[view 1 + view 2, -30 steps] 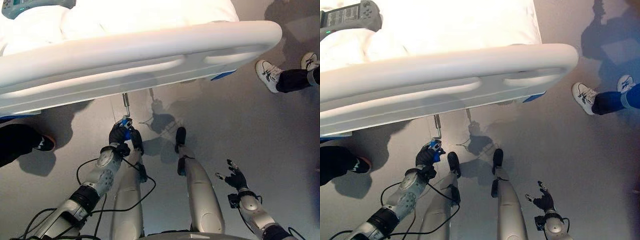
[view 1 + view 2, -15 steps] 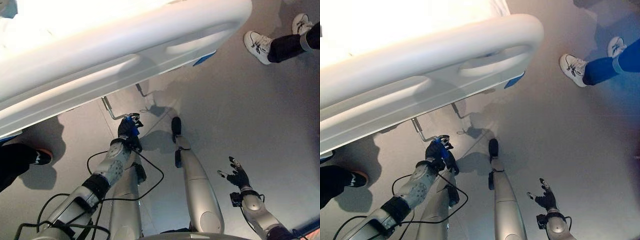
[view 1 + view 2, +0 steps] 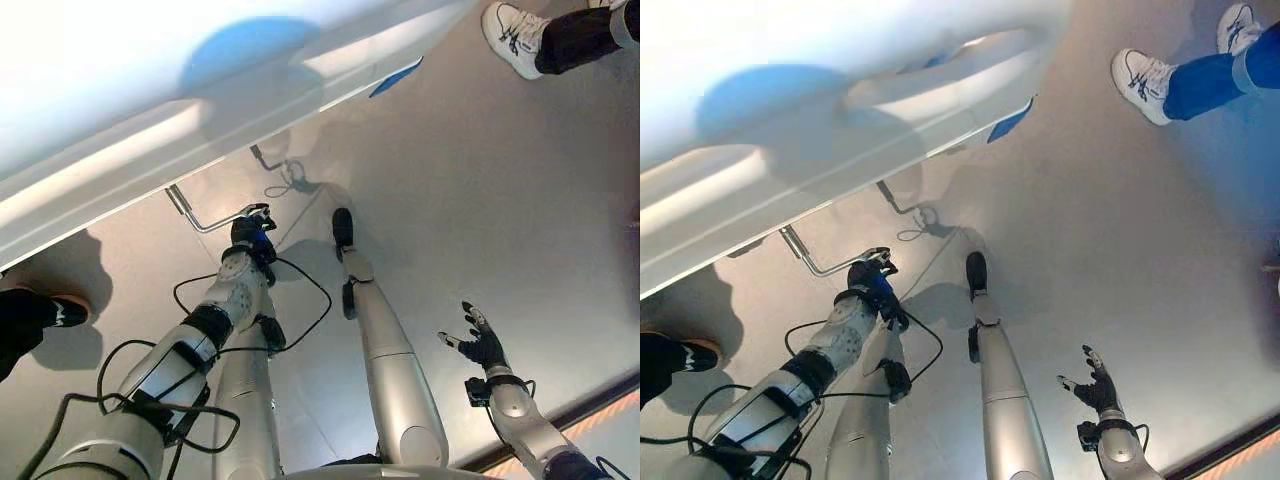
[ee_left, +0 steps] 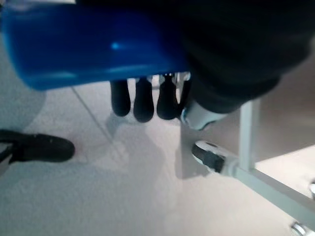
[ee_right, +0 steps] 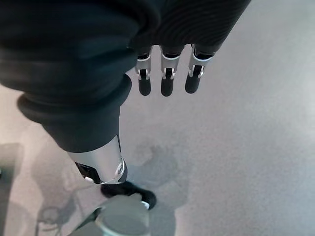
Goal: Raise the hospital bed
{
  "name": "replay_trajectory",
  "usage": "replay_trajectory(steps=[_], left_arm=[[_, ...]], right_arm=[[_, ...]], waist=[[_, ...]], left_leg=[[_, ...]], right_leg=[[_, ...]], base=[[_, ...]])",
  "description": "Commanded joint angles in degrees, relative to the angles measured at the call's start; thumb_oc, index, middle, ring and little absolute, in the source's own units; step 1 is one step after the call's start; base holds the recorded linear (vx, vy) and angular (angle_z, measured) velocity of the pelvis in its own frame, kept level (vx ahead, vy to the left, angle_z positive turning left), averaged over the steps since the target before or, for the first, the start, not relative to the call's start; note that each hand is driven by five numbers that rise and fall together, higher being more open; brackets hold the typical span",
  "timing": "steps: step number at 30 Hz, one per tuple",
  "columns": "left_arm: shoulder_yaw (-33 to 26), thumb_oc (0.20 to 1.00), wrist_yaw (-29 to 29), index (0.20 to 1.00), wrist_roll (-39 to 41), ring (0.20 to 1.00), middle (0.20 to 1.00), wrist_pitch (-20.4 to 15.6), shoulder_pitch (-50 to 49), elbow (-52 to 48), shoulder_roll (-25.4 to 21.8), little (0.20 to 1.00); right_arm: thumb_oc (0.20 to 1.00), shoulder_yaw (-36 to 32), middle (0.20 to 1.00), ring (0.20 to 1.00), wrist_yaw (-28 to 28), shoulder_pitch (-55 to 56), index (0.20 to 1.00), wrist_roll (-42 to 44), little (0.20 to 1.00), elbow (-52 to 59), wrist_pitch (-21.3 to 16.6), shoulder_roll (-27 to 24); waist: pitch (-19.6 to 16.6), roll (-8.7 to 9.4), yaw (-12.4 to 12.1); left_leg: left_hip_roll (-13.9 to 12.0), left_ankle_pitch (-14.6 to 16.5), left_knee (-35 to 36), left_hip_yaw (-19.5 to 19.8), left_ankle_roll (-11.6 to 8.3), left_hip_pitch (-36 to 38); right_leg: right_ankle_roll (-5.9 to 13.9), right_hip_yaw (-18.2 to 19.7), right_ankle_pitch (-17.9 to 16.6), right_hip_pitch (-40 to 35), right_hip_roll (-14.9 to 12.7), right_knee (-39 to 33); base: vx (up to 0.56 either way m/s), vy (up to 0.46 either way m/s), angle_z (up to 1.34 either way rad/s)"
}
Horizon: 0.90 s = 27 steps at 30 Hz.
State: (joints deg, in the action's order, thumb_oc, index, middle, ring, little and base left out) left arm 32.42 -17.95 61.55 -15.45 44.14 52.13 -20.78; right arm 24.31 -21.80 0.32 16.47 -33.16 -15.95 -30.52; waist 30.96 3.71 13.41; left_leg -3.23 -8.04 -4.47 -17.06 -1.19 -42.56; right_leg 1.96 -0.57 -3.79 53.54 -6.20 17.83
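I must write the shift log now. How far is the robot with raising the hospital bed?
Done: the left hand has reached the bed's crank under the footboard, and its fingers are curled round the blue handle. In hand: it holds that crank, which looks like cranking. The right hand hangs open over the floor. Left: how high the bed stands cannot be judged, so assume more turns.

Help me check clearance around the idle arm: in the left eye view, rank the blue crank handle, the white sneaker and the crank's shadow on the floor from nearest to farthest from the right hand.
From the right hand, low on the robot's right:
1. Blue crank handle, in the left hand.
2. Crank's shadow, on the floor by the bed edge.
3. White sneaker, a person's, top right.
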Motion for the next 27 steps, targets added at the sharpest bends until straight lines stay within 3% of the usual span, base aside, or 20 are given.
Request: replay_trajectory(steps=[1, 15, 27], left_arm=[[-3.01, 0.2, 0.75, 0.2, -4.9, 0.2, 0.2, -3.08, 12.63, 0.86, -0.21, 0.2], [-8.05, 0.2, -0.25, 0.2, -6.16, 0.2, 0.2, -2.27, 13.61, 10.31, -5.04, 0.2], [-10.95, 0.2, -0.69, 0.2, -7.77, 0.2, 0.2, -1.52, 12.58, 13.01, -8.81, 0.2]], right_arm=[[1.0, 1.08, 1.0, 1.0, -1.5, 4.55, 1.0, 1.45, 1.0, 2.55, -2.04, -3.25], [1.0, 3.87, 1.0, 1.0, -1.99, 1.5, 1.0, 0.92, 1.0, 4.18, -2.97, -3.53], [1.0, 6.11, 1.0, 1.0, -1.56, -0.82, 1.0, 0.44, 1.0, 2.57, -3.05, -2.29]], waist=[[-1.17, 1.75, 1.64], [-1.17, 4.71, 1.15], [-1.17, 7.07, -0.51]], left_leg=[[-0.51, 4.04, -7.36, 3.45, -1.18, -5.39], [0.06, 5.62, -10.4, 4.36, -0.39, -12.03], [0.39, 5.51, -10.21, 6.9, -0.2, -13.27]], right_leg=[[0.85, -3.4, -0.7, -1.22, 2.9, -2.32], [1.83, -5.31, -1.65, 3.48, 0.54, -1.77], [2.98, -8.69, -2.78, 1.94, -1.2, -3.94]], base=[[0.0, 0.0, 0.0], [0.0, 0.033, 0.05], [-0.01, 0.043, 0.08]])
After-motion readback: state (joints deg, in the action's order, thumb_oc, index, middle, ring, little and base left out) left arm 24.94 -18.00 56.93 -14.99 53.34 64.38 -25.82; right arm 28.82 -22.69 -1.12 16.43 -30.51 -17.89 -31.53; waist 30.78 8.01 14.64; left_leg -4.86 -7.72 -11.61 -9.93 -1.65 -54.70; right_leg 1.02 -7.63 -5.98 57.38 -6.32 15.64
